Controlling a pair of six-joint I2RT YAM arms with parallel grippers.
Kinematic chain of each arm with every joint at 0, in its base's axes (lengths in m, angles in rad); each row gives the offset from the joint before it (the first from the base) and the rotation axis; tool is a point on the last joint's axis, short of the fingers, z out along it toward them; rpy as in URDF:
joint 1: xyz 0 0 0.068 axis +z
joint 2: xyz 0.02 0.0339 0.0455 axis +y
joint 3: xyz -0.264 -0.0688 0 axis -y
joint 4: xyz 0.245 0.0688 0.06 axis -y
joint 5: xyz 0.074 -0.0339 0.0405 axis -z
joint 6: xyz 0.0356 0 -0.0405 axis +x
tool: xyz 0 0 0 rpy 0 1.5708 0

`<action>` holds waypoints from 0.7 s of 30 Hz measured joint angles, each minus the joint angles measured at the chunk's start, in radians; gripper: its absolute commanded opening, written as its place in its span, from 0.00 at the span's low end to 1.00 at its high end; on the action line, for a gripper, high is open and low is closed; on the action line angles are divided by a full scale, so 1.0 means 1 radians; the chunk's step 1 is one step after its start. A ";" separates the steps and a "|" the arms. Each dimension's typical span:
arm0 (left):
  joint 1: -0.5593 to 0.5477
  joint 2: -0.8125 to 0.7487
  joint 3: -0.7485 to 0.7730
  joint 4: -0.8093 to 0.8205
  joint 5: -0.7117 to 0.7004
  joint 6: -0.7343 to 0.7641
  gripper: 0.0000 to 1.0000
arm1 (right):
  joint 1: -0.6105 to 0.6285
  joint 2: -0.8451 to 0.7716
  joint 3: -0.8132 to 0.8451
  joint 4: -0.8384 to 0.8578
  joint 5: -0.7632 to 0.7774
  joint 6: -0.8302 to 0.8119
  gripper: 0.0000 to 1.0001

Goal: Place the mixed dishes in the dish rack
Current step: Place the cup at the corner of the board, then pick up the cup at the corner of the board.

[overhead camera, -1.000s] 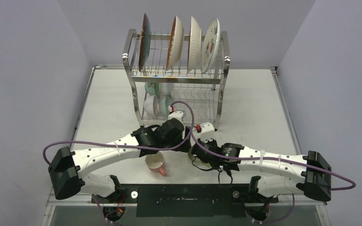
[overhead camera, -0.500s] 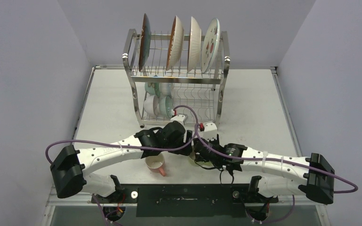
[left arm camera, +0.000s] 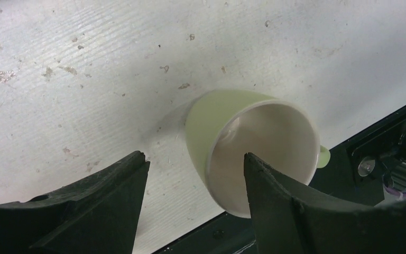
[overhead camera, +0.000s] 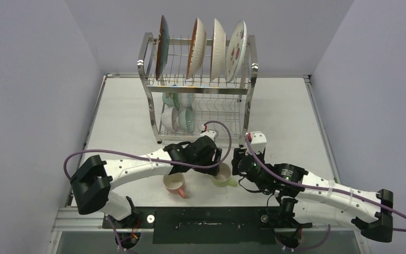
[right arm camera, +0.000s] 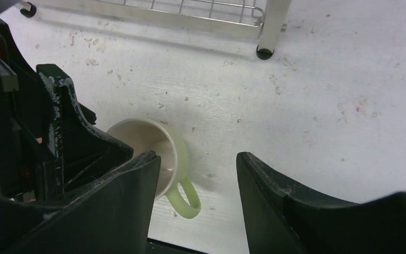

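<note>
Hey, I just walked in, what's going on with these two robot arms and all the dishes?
Two arms are loading a dish rack. Four plates already stand in its top tier and bowls sit in the lower one. A green mug and a pink mug are on the table in front. Both arms are at the green mug: the left gripper and the right gripper are open, and neither holds it.
</note>
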 measured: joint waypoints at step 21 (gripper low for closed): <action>0.000 0.140 0.076 -0.006 0.038 0.024 0.03 | 0.000 -0.152 -0.033 -0.098 0.082 0.011 0.54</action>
